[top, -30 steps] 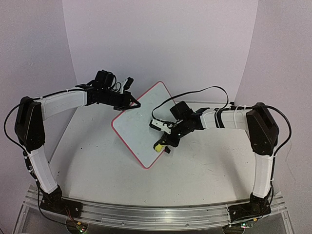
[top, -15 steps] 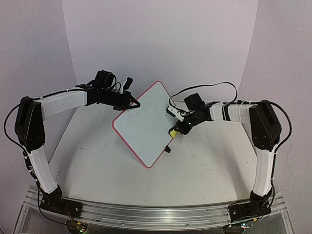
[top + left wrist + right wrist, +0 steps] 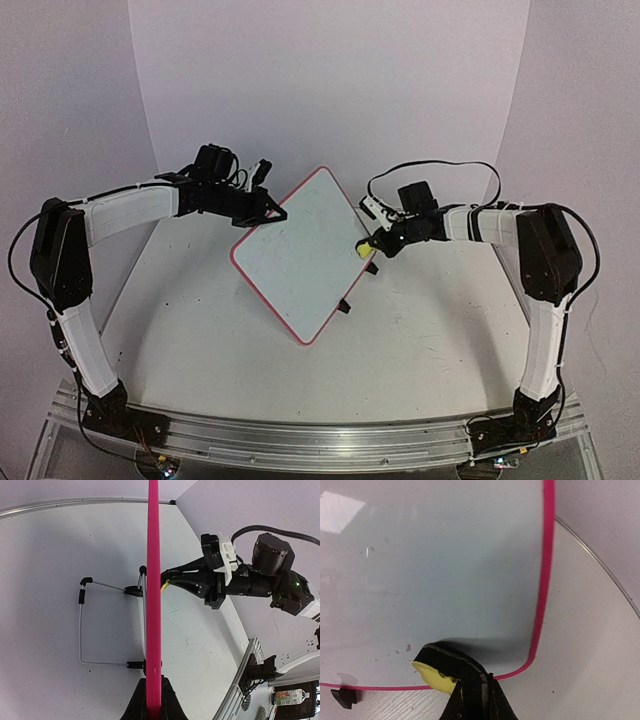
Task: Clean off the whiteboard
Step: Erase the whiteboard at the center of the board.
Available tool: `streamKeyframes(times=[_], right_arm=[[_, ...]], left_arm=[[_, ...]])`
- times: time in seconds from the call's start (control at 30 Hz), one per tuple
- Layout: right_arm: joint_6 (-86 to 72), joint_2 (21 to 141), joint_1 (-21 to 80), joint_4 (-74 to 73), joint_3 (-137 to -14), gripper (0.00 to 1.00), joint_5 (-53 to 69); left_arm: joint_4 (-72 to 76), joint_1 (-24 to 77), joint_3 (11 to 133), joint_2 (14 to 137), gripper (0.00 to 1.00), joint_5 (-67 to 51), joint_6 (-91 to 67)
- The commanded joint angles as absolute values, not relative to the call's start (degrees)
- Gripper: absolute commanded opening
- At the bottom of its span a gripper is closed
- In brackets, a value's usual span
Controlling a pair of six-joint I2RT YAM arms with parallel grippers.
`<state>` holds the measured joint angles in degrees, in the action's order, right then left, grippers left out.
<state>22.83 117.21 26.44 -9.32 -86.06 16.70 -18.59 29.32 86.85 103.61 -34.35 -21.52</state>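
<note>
Pink-framed white rectangular whiteboard (image 3: 298,255) with rounded corners stands at the centre of the top view, tilted on one corner like a diamond, over the white tabletop (image 3: 430,330). From the left wrist camera the whiteboard (image 3: 153,580) appears edge-on as a vertical pink strip down the middle of the frame. A thin wire stand (image 3: 81,630) with small black feet (image 3: 133,591) lies on the table to its left.

The left gripper (image 3: 272,212) is clamped on the frame at the board's upper left edge. Its black fingers (image 3: 137,711) close on the pink strip at the bottom of the left wrist view.

The right gripper (image 3: 374,242) grips a small yellow-and-black block (image 3: 366,246) at the board's right edge. In the right wrist view the gripper (image 3: 470,692) sits at the bottom centre. The block (image 3: 433,673) is there at the lower edge of the whiteboard (image 3: 445,555), near its rounded corner, with a shadow on the surface above it. Whether the block touches the surface, I cannot tell.

The board face looks nearly clean, with a few faint specks towards its lower left.
</note>
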Motion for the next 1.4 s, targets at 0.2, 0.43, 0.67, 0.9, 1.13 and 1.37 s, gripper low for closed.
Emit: streamKeyframes(times=[0.2, 0.43, 0.67, 0.9, 1.13, 1.37], right_arm=[[26.1, 117.7, 25.4, 0.0, -87.8, 0.0, 33.2], [30.9, 116.9, 29.1, -5.2, -84.2, 0.0, 39.7], [36.2, 114.7, 34.9, -11.3, -80.5, 0.0, 41.5], [37.6, 112.2, 41.8, -16.3, -79.5, 0.0, 40.5], [37.6, 111.3, 46.5, -17.5, -76.6, 0.0, 37.7], [36.6, 109.5, 48.9, -16.2, -73.8, 0.0, 34.7]], left_arm=[[-24.9, 32.0, 86.2, 105.8, 0.0, -42.3, -18.5], [-25.0, 32.0, 86.9, 106.6, 0.0, -42.3, -18.6], [-25.1, 32.0, 87.1, 106.8, 0.0, -41.9, -18.6], [-25.0, 32.0, 87.1, 106.9, 0.0, -41.8, -18.6], [-25.1, 32.0, 86.7, 106.3, 0.0, -41.9, -18.6], [-25.0, 32.0, 86.6, 106.2, 0.0, -42.0, -18.7]])
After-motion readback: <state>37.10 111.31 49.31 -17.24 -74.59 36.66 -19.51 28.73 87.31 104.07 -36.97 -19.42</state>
